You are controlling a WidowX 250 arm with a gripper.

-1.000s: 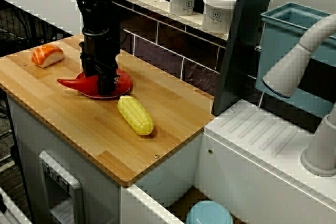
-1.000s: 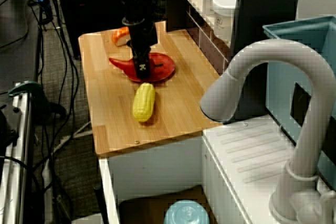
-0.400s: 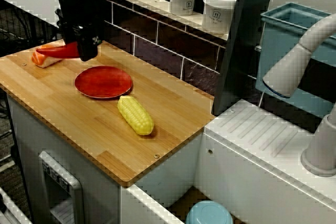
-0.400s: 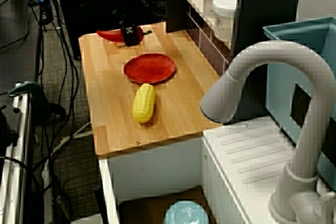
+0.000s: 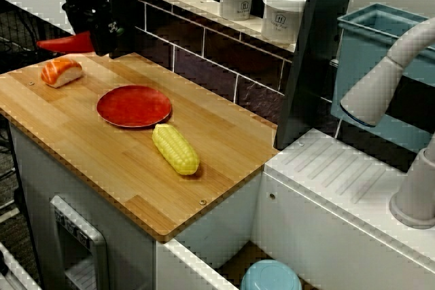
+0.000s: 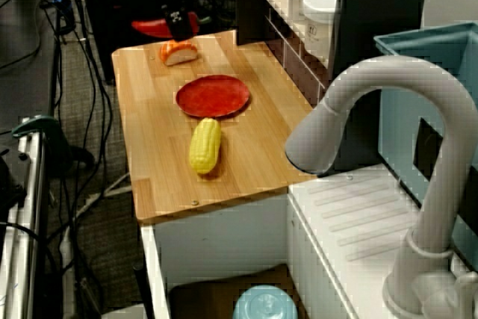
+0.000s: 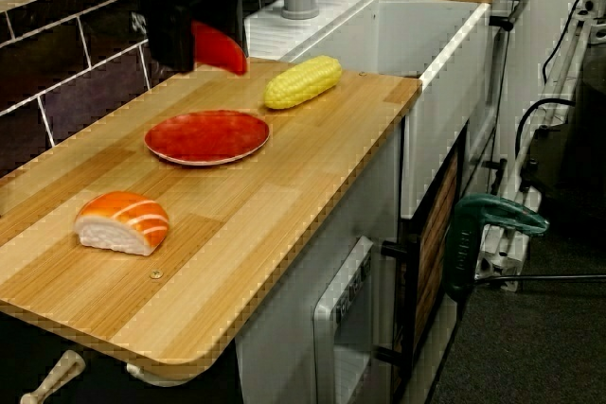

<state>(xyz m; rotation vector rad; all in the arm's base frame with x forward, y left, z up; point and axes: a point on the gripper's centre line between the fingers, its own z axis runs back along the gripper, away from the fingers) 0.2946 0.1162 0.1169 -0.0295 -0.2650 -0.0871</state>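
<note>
Side view | claw (image 5: 103,32) clamped on red pepper (image 5: 64,43) (held aloft) | near sushi (image 5: 61,71)

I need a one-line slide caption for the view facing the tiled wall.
Gripper holds a red pepper aloft; salmon sushi, an empty red plate and a corn cob lie on the wooden counter.

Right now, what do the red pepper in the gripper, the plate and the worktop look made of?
Red pepper: likely moulded plastic, smooth with an even colour and soft sheen. Plate: probably plastic too, thin, glossy red rim. Worktop: wood or wood laminate, pale strips with visible grain, matt.
</note>
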